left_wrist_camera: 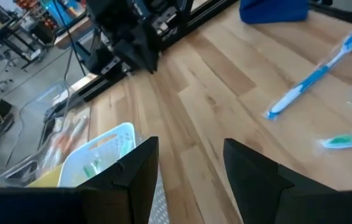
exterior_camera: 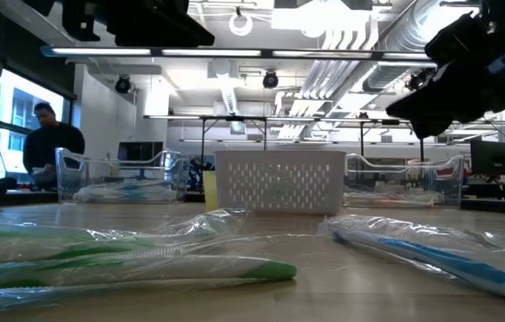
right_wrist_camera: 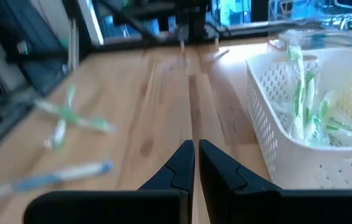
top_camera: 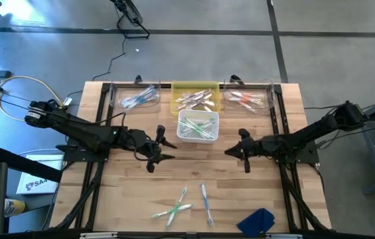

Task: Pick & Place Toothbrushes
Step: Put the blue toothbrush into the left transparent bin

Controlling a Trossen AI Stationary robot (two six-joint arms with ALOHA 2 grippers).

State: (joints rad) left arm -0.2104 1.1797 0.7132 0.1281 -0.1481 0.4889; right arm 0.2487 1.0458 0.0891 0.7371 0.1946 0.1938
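Three loose toothbrushes (top_camera: 182, 203) lie near the table's front edge in my overhead view, two green ones crossed and a blue one (top_camera: 205, 202) beside them; four bins at the back hold sorted ones, the white basket (top_camera: 198, 126) green. My left gripper (top_camera: 158, 150) hovers mid-table, fingers apart; my right gripper (top_camera: 239, 150) hovers opposite. A blue cloth (top_camera: 257, 220) sits at the front right.

At table level, clear crinkly wrappers cover the brushes, so I judge them light, stiff and slippery, best pinched mid-handle.

My left wrist camera shows the blue brush and spread fingers (left_wrist_camera: 135, 171).

My right wrist camera shows fingers (right_wrist_camera: 179, 163) pressed together, empty. I can read no brand or label.
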